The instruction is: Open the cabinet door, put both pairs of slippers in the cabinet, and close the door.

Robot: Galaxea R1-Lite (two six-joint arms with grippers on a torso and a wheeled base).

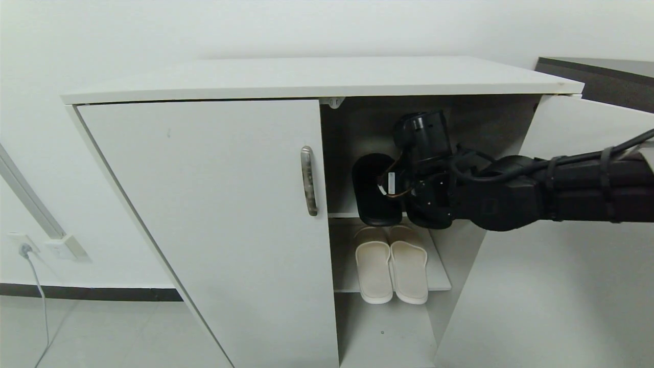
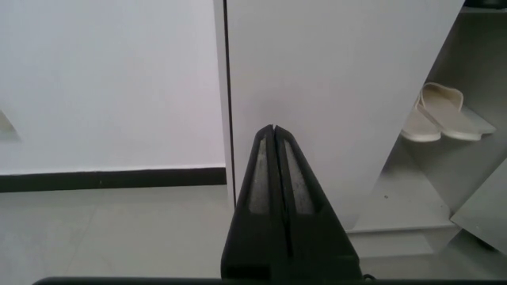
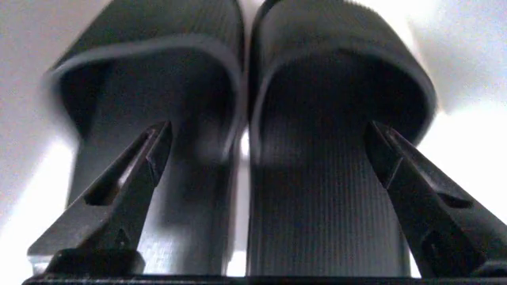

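A wall socket (image 1: 20, 249) with a cable (image 1: 41, 294) sits above black skirting (image 1: 102, 294).

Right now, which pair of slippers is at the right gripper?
The black pair, level with the upper shelf, at the right gripper; the white pair lies alone on the lower shelf.

Black slippers (image 1: 372, 191) mostly behind the arm (image 1: 562, 197), open door (image 1: 587, 128) cut off
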